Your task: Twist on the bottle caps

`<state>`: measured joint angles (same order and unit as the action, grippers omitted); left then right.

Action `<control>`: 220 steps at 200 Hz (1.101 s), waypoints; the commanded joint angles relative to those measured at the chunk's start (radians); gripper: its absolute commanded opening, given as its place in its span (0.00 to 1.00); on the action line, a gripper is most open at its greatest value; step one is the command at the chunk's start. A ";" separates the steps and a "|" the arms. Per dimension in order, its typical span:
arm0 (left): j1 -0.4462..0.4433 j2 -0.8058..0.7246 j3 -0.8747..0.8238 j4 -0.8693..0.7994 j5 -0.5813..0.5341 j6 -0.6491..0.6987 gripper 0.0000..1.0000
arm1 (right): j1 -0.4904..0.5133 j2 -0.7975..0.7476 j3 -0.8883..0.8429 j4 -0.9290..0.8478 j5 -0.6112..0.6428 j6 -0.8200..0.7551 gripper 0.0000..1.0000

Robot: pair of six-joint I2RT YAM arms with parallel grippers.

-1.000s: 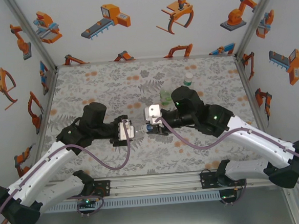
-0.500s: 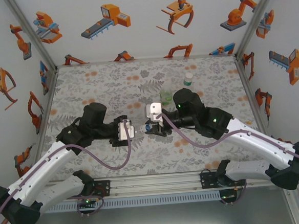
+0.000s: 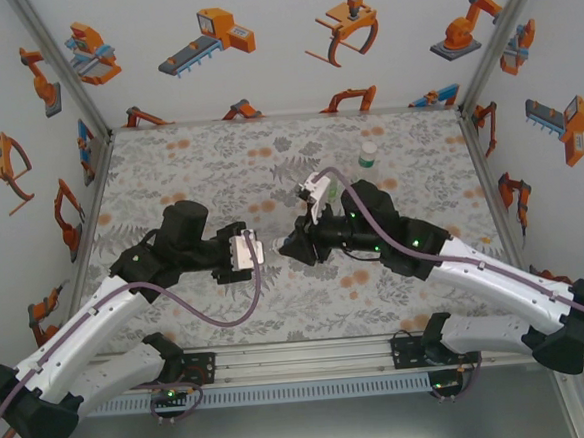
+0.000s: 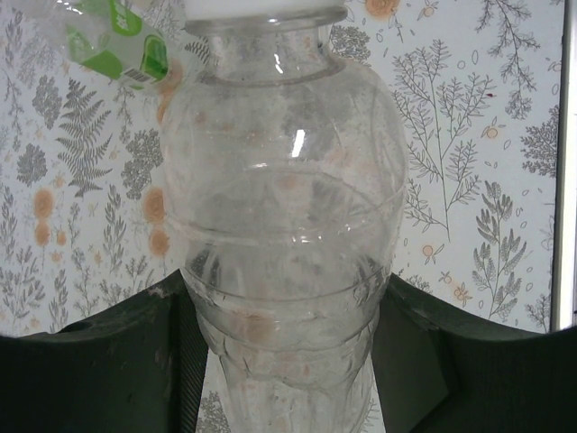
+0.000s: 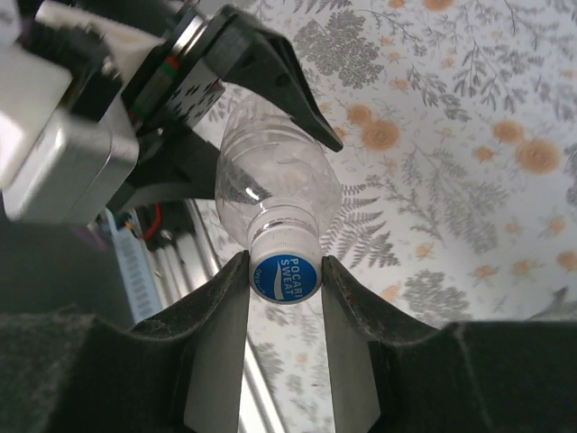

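Currently we list: one clear bottle (image 4: pixel 288 225), body held in left jaws, neck pointing into right jaws, which clamp one blue cap (image 5: pixel 286 275); one green-labelled bottle (image 3: pixel 368 159) apart.

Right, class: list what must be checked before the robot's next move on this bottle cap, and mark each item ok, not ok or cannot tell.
1. Bottle hold: the left pincer clamps the clear bottle around its body: ok.
2. Cap grip: the right pincer is shut on the blue cap: ok.
3. Cap seated on the bottle's neck, in line with it: ok.
4. Cap screwed fully tight: cannot tell.
5. The green-labelled bottle stands apart from both arms: ok.
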<state>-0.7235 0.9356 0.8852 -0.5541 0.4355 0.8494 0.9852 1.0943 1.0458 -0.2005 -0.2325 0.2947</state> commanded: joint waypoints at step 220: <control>-0.008 0.034 0.014 0.105 0.012 -0.041 0.00 | 0.007 0.044 0.021 0.027 0.168 0.654 0.57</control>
<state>-0.7269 0.9581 0.8825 -0.4755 0.4126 0.8135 0.9863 1.1431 1.0389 -0.1860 -0.0689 0.9722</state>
